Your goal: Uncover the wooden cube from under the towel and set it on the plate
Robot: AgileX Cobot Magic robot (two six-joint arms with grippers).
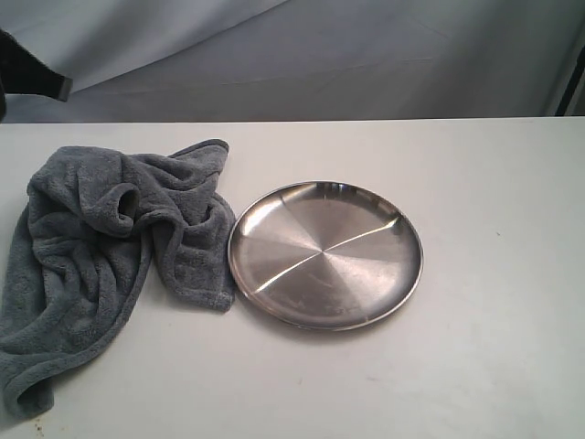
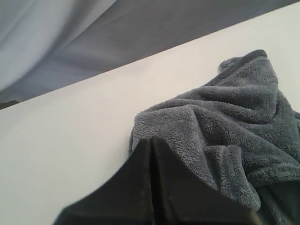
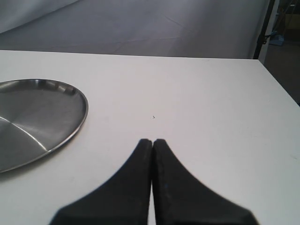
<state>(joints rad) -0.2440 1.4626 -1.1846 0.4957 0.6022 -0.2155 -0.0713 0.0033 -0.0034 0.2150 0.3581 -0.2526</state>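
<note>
The exterior view looks down across the white table (image 1: 494,366) toward a grey backdrop (image 1: 366,55). It shares the dark grey terry towel (image 1: 91,265) with the close, low left wrist view, and the round steel plate (image 1: 324,254) with the right wrist view, which seems low too.

Wooden cube, perhaps beneath towel (image 1: 101,247)

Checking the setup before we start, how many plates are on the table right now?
1. The plate lies on the table, just right of the crumpled towel in the exterior view. The towel could hide something beneath it.
</note>
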